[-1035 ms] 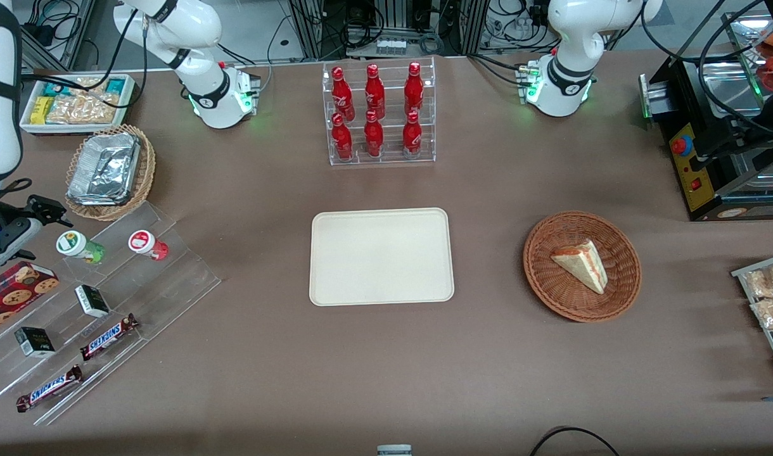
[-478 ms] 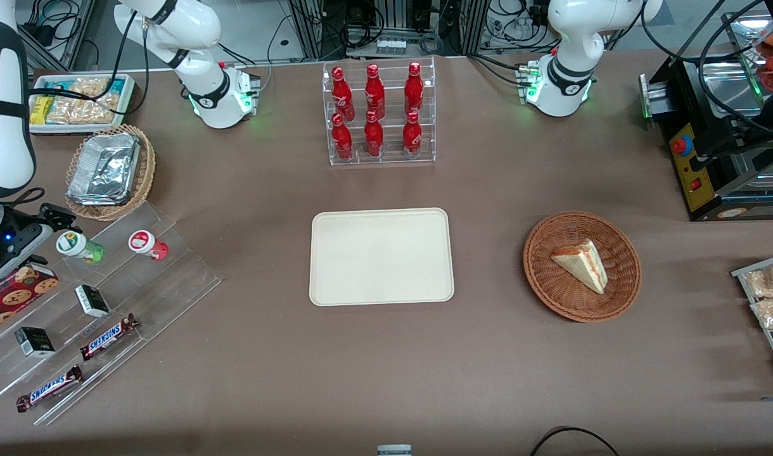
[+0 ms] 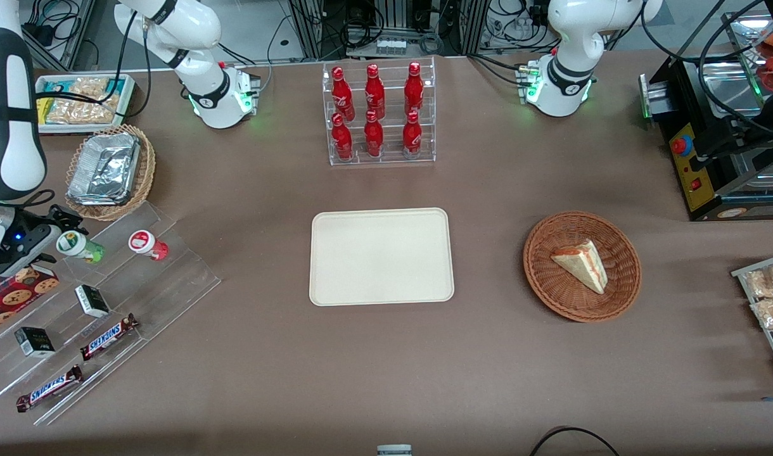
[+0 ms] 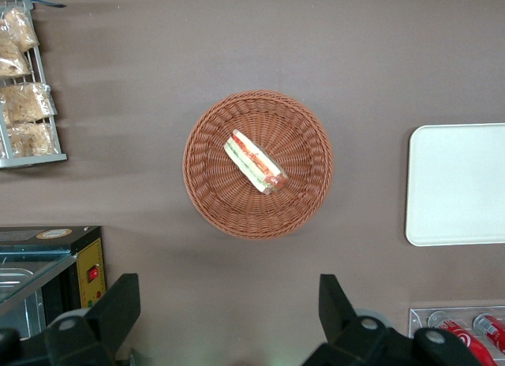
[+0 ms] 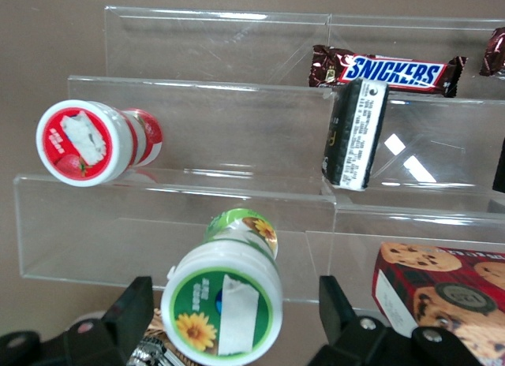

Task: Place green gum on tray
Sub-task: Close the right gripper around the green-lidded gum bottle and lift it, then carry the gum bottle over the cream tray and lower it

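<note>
Closing in from the working arm's end of the table, the gripper (image 3: 54,238) in the front view has come down toward the top step of the clear acrylic stand (image 3: 171,272) over the last second. It now sits at the white lid of the green gum (image 3: 82,247), where a moment ago it was well short of it. The gum stands upright on that step, untouched, beside the red bottle (image 3: 149,245). The cream tray (image 3: 380,256) waits well apart at the table's middle. The left wrist view shows only an edge of that tray (image 4: 458,184), bare, near a wicker basket (image 4: 197,161) holding a sandwich wedge. In the right wrist view the gripper (image 5: 233,291) stands spread open, one finger on each side of the green gum (image 5: 225,303), whose sunflower-marked lid faces the camera. Neither finger seems to touch it yet. The red bottle (image 5: 87,143) lies one step away, and a cookie box (image 5: 442,291) lies beside the gum. The approach looks nearly finished, so the next step is probably to clench on the gum, with the carry to the tray still ahead.
</note>
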